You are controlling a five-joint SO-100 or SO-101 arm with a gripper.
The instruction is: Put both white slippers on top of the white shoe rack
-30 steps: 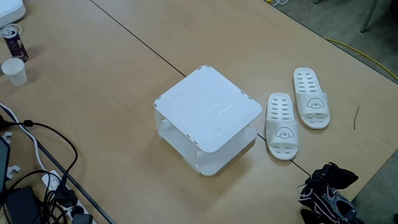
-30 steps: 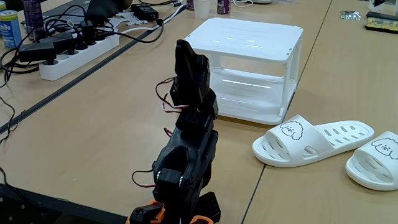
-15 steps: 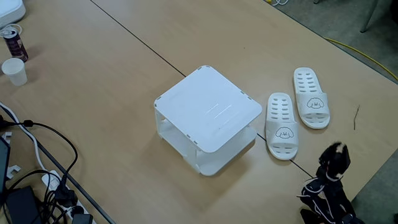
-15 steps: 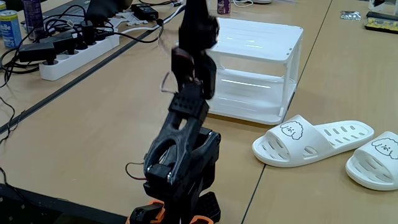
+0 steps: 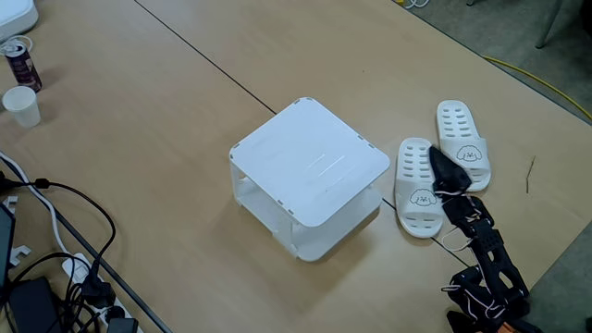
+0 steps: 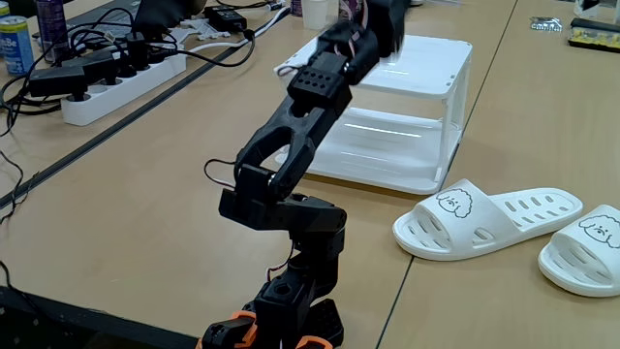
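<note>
white slippers on table, fingers above

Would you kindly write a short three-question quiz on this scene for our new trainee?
1. True or false: a slipper already lies on the white shoe rack.
2. How many white slippers lie on the table?
3. In the top-down fixed view, the gripper is above: A) the paper cup, B) the slippers, C) the rack.

Key: 1 false; 2 two; 3 B.
</note>
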